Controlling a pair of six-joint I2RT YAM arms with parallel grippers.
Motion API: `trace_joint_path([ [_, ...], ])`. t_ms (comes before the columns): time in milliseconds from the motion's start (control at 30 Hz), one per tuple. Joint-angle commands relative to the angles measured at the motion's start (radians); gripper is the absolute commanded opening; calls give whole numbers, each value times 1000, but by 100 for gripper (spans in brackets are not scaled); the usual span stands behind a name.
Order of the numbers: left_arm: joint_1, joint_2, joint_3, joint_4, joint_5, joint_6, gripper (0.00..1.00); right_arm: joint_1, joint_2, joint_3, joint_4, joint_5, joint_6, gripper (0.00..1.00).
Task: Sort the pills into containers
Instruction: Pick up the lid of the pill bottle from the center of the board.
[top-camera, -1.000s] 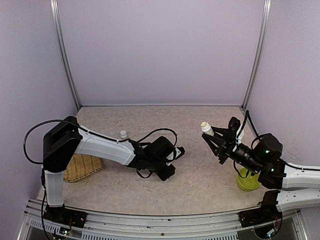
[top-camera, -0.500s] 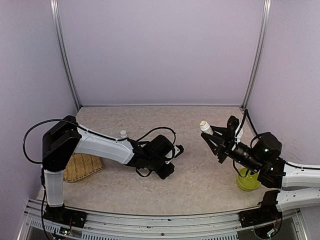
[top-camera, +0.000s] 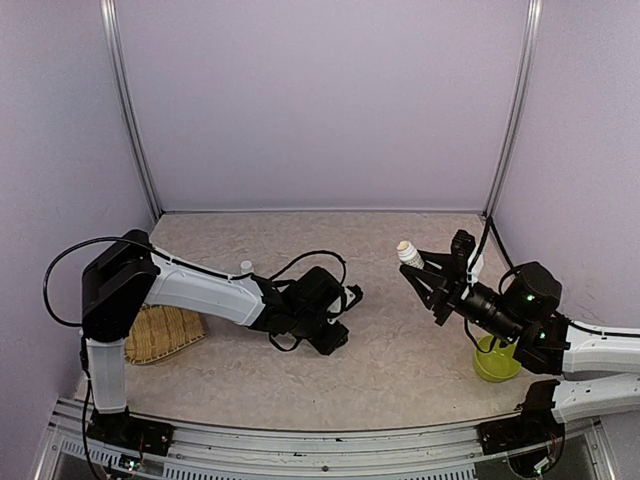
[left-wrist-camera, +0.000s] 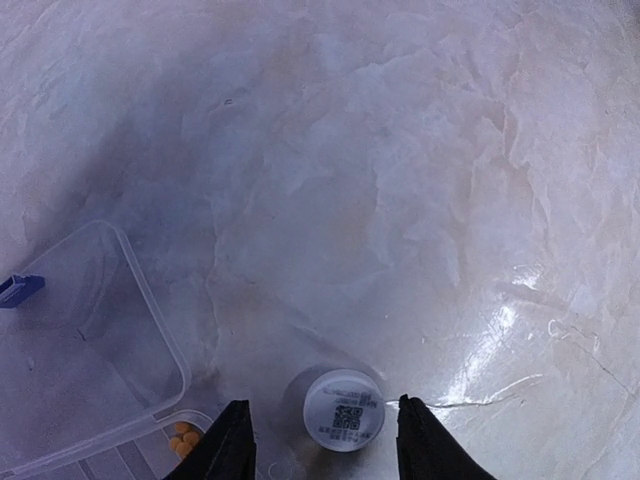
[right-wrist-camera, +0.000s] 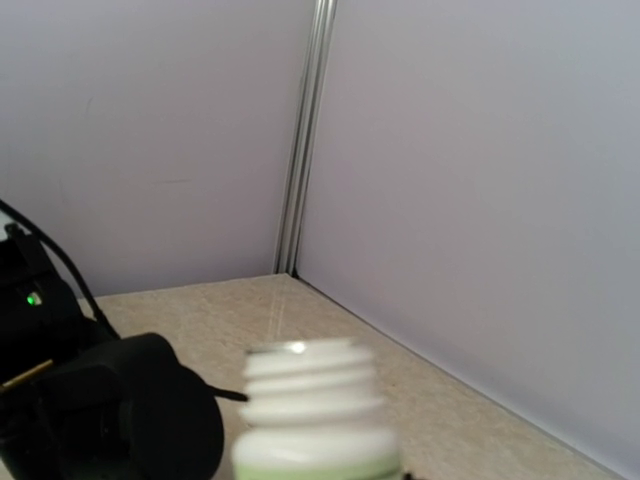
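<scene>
- The left gripper (left-wrist-camera: 322, 418) stands open, 1 finger on each side of a white cap (left-wrist-camera: 343, 412) on the table (left-wrist-camera: 420, 200), not pinching it.
- The right gripper (top-camera: 421, 268) holds a white bottle (right-wrist-camera: 315, 410) in the air.
- Orange pills (left-wrist-camera: 183, 438) lie in a compartment of the clear container (left-wrist-camera: 95, 360), near the cap.

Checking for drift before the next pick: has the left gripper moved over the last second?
Barely: the left gripper has stayed almost in place.

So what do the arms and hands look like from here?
White link shells, black joints on both. The left arm trails loose black cables; the right arm shows a green light near its wrist. The left hand and right hand are black, with tapered fingers.
</scene>
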Motion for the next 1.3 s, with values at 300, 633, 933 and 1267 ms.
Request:
trace_joint_path([
  [300,-16,-5,16,-2,9,42,45,-11,1,21,0,-11,18,5],
  [633,-17,12,28,-8,-11,45,41,-13,0,18,-2,-15,20,5],
  [933,-23,21,28,-12,-11,51,37,-14,-3,17,-3,-13,22,5],
  [1267,-23,32,35,-19,-25,52,37,-13,-4,15,-4,-15,24,5],
])
